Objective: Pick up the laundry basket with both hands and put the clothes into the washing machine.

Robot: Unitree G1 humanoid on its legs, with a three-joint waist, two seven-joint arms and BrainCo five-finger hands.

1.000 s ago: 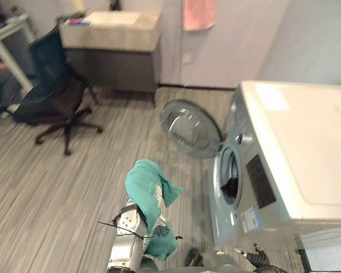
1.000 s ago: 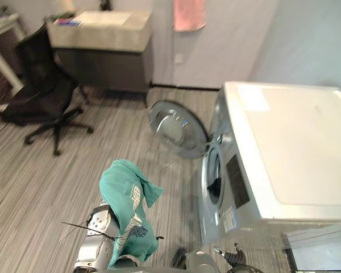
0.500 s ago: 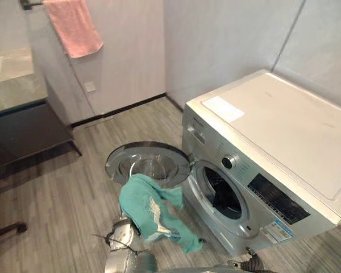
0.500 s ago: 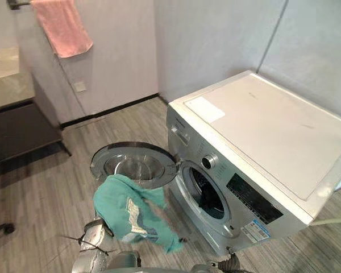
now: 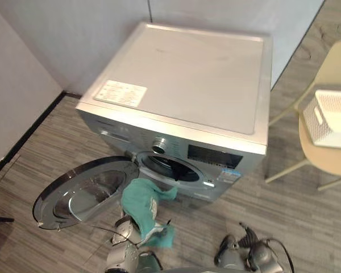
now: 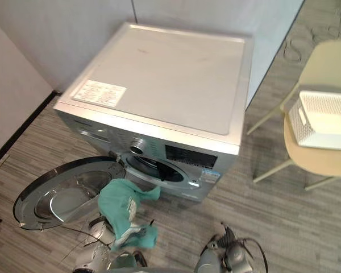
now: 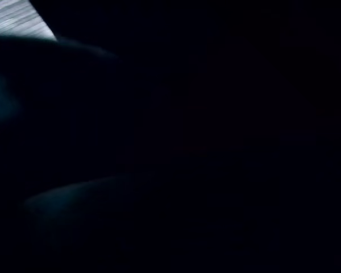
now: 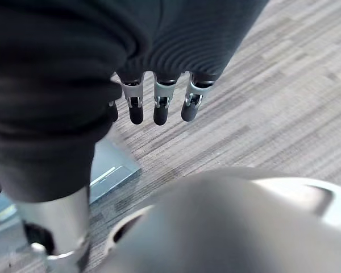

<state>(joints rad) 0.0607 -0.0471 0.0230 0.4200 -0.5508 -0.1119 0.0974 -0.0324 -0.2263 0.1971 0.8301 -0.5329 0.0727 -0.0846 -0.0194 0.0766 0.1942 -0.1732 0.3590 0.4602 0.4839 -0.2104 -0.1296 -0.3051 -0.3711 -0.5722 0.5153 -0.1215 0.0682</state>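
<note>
I've got the L hand [image 5: 125,232] low in front of the washer [image 5: 182,85] w/ the teal cloth [image 5: 141,205] draped over it, just below the drum mouth [image 5: 170,169]; can't tell its grip under the fabric. R hand [image 8: 160,105] hangs over the floor, fingers straight & loose, holding nothing. White basket [image 5: 331,116] sits on the chair [image 5: 329,156], well apart.

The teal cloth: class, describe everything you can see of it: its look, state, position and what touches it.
The teal cloth is a soft, crumpled garment with a pale printed patch. It lies draped over the left hand and hangs down past it, off the floor. It sits just in front of the washing machine, below the open drum mouth and beside the swung-open door. It is not yet inside the drum.
</note>
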